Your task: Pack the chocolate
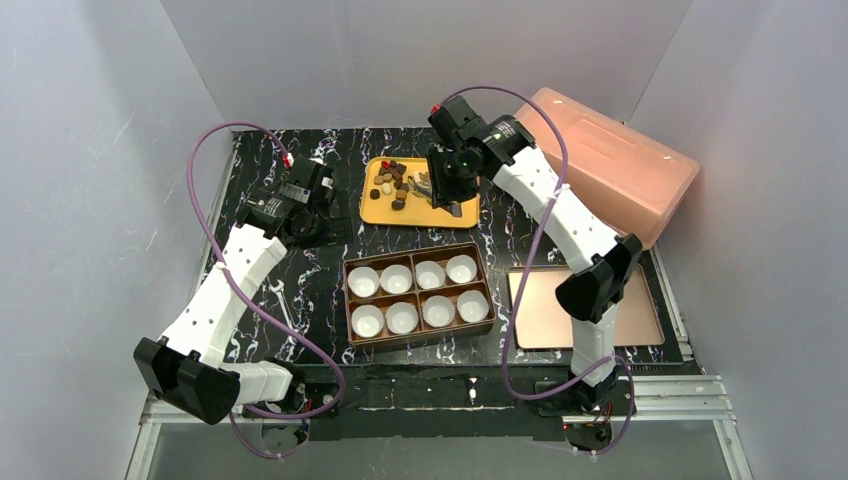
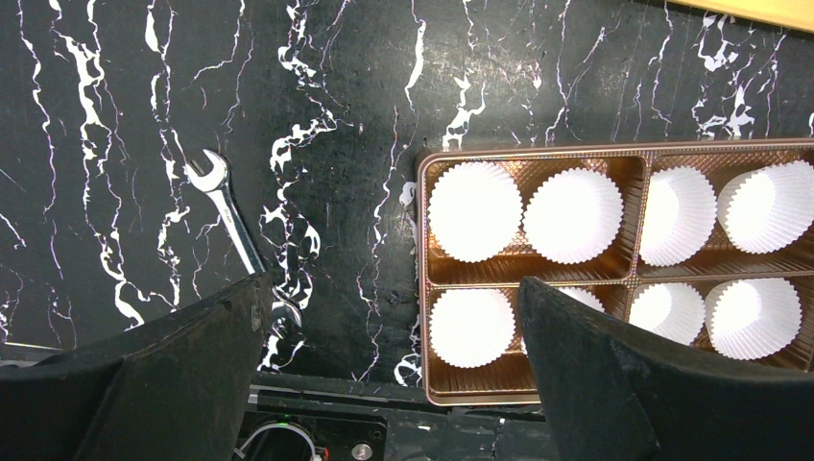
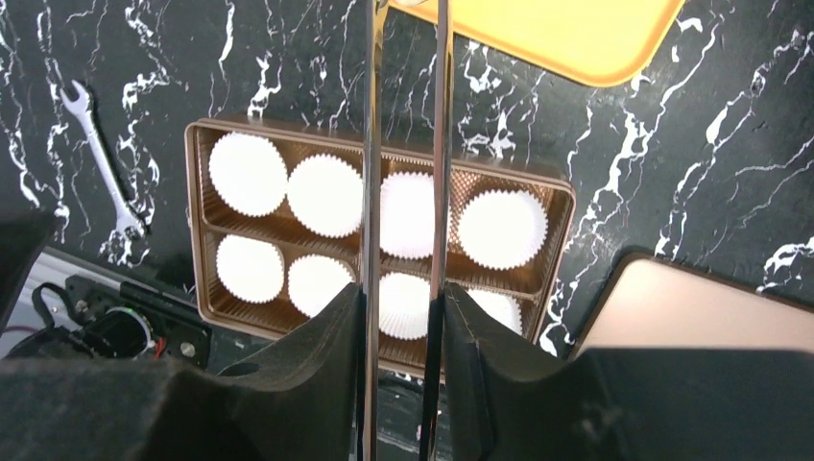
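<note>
Cups (image 1: 400, 318) of white pleated paper, eight in all, sit nearest the arm bases. They stand in two rows of four inside one brown box (image 2: 423, 240), which has four compartments with two cups in each.

One wrench (image 2: 233, 221) lies flat on the black marbled table (image 1: 500, 240), left of the box and apart from it. One flat rose-gold lid (image 1: 545, 310) lies to the right of the box.

Farther in, the left end effector (image 2: 395, 288) hangs above the table with its two fingers spread wide and nothing between them.

Beyond the box sits one yellow tray (image 1: 385, 215). The chocolate (image 1: 395, 180) lies on it as a loose cluster of dark and lighter bits toward the left half, too small and crowded to count exactly.

The right end effector (image 3: 403, 317) hangs over the tray's right part. Its fingers are drawn in narrow, clamped on one pair of metal tongs (image 3: 371, 144), whose two blades run nearly parallel with a slim gap.

Farthest back, at the right, one pink plastic case (image 1: 620, 170) rests tilted against the wall.
</note>
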Tool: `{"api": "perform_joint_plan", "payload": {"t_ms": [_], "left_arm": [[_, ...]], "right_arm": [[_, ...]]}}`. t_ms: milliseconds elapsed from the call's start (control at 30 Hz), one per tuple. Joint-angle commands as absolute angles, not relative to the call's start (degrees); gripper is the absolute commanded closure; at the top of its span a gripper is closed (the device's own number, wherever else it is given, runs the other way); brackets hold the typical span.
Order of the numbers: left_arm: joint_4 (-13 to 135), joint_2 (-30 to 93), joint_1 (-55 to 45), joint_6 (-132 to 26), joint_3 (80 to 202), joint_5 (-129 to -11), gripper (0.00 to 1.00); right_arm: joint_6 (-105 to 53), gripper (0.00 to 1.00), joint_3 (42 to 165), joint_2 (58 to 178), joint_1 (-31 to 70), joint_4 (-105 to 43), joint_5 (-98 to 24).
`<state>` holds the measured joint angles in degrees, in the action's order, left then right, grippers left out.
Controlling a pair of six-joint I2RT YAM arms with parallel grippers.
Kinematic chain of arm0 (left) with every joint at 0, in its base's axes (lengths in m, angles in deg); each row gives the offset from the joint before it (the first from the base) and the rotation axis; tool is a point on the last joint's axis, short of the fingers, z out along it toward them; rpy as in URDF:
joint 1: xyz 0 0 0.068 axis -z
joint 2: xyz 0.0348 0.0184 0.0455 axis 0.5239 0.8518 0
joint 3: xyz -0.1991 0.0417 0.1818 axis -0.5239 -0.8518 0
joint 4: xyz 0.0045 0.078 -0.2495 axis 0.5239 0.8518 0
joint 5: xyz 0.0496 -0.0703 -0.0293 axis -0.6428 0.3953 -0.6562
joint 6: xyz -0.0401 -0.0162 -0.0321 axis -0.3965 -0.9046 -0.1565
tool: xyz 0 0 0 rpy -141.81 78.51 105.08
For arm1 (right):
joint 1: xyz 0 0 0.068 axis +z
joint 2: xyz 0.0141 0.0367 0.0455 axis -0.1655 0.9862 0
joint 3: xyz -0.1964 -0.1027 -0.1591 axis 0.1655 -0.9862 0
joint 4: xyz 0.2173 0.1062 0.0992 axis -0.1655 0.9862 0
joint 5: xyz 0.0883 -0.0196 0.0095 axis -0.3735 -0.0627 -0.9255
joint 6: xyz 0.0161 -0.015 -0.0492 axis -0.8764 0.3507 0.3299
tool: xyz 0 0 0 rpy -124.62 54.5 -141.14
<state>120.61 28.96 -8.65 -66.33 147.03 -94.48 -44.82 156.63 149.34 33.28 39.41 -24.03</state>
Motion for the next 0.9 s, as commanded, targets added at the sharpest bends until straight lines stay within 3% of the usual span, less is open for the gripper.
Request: {"api": "perform_joint_plan", "payload": {"t_ms": [0, 600, 867], "left_arm": [[121.2, 28.3, -9.3, -66.1, 146.8, -94.8, 0.0], [122.4, 27.5, -9.6, -66.3, 146.1, -95.7, 0.0], [125.4, 27.0, -9.7, -67.4, 148.0, -98.9, 0.0]], "right_arm": [[-46.0, 0.67, 153.1, 143.1, 34.0, 39.9, -26.1], [-48.8, 0.67, 136.8, 129.7, 40.9, 39.3, -27.4], [-49.5, 0.68, 136.3, 130.9, 44.3, 36.7, -27.8]]}}
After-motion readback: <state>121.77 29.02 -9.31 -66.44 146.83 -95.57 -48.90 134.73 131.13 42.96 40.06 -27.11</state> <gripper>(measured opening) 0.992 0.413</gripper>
